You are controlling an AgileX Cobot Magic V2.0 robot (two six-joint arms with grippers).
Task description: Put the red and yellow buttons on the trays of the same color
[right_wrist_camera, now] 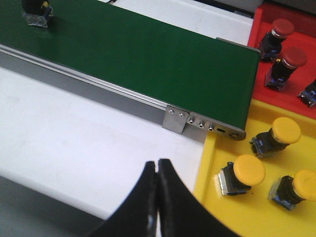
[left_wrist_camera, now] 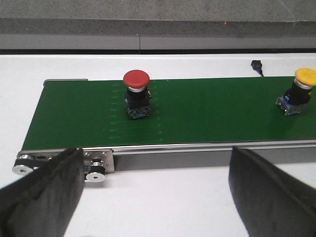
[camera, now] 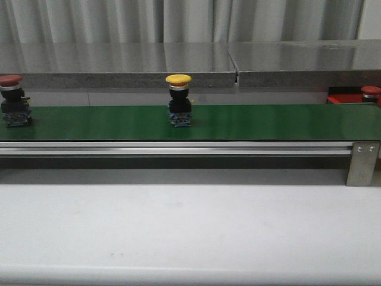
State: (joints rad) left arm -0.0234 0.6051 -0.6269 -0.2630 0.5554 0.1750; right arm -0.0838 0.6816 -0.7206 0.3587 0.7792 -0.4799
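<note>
- Step in hand, as a judgement: sorting is part done and the left arm is moving while the right waits for its next piece. Neither gripper holds anything.
- On the green belt (camera: 250,122) a yellow button (camera: 178,98) stands upright at centre frame in the front view, and a red button (camera: 12,100) stands at the far left edge. Both are still to be sorted.
- The yellow tray (right_wrist_camera: 256,212) fills the lower right of the right wrist view and already carries three yellow-capped buttons lying on their sides. The red tray (right_wrist_camera: 306,44), in the upper right corner, holds at least two red ones.
- The left gripper (left_wrist_camera: 153,192) is spread wide, its dark fingers (left_wrist_camera: 39,192) at the lower corners of its view, touching nothing. The red button sits up-frame of it on the belt.
- The right gripper (right_wrist_camera: 157,197) is clenched, fingertips pressed together on nothing, hovering over the white table (right_wrist_camera: 74,133) just beside the yellow tray's edge.
- Next move, judged: the right claw must release before it can take the yellow button, then close around the body below the cap and carry it to the yellow tray.
</note>
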